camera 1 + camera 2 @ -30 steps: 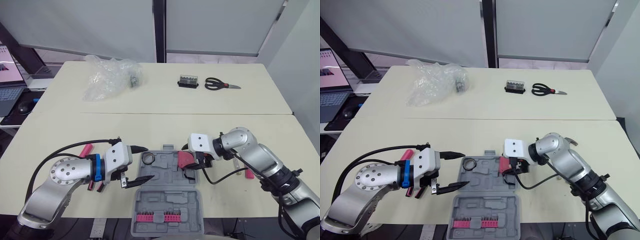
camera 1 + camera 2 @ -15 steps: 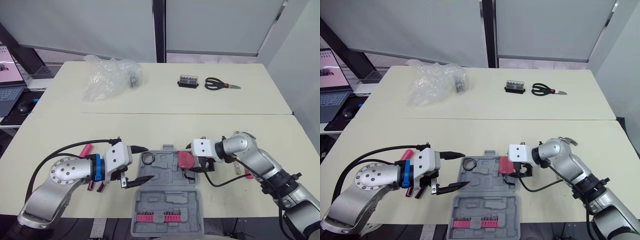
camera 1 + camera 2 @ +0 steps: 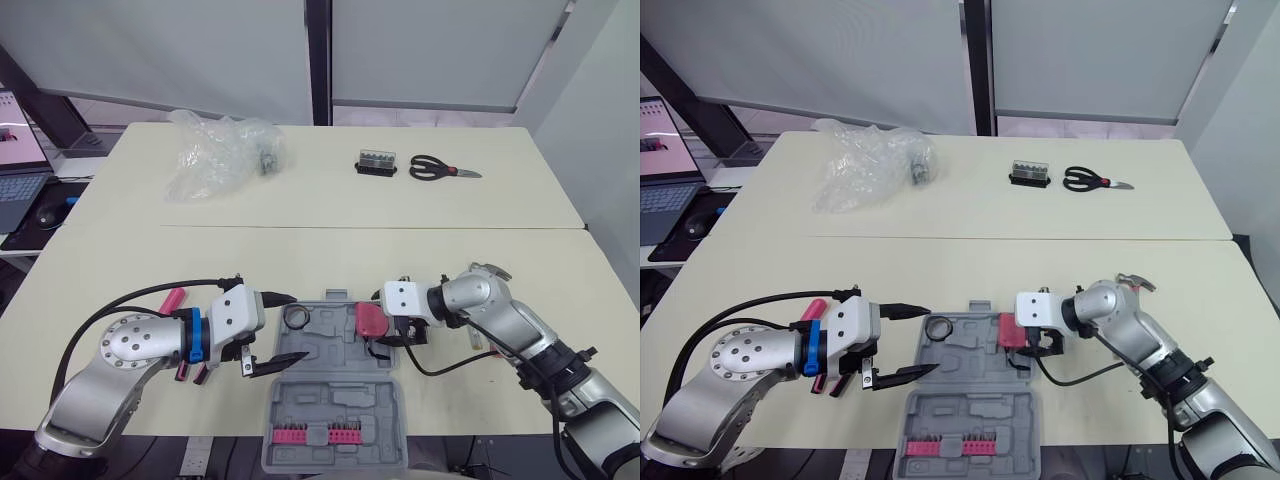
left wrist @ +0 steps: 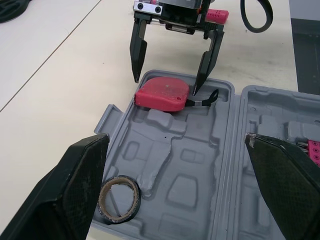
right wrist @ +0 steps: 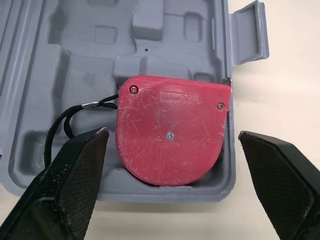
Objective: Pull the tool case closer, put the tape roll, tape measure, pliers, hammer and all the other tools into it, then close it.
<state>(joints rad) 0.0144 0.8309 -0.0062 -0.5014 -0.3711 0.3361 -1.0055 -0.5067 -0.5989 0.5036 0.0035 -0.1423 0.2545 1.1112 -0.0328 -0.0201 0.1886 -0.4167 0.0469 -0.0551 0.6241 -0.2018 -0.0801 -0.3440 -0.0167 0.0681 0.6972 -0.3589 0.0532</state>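
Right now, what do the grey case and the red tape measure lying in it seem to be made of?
The tool case looks like moulded grey plastic with a matte finish: its shaped recesses are formed in one piece with the shell. The tape measure seems to be hard red plastic, slightly glossy but scuffed with fine scratches, with raised lettering moulded in. Its screws look like metal, judging by their shine.

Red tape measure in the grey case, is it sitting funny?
A little. The red tape measure lies in a corner of the open grey plastic tool case. It seems to ride high on the moulded pockets rather than sunk in, its black strap trailing loose.
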